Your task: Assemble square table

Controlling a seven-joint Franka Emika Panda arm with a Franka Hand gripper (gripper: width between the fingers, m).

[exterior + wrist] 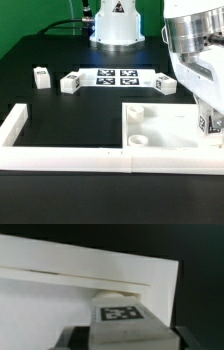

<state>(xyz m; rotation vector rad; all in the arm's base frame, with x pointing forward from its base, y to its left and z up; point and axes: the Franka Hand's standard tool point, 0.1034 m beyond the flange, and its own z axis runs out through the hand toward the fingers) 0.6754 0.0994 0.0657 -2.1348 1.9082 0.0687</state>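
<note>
The square table's white slab [165, 127] lies flat at the exterior view's lower right, against the border wall. My gripper [211, 120] is at the slab's right edge, shut on a white tagged leg block [213, 125]. In the wrist view the leg block [120, 314] stands between my dark fingers [76, 339], with its far end at the slab [60, 300] near a corner. I cannot tell if it touches. Three more leg blocks lie on the black table: one at the left [41, 77], one beside it [70, 83], one at the right [166, 85].
The marker board [115, 77] lies flat between the loose leg blocks. The long white border wall [60, 155] runs along the front and turns up at the left. The robot base [118, 25] stands at the back. Two raised sockets [138, 115] show on the slab.
</note>
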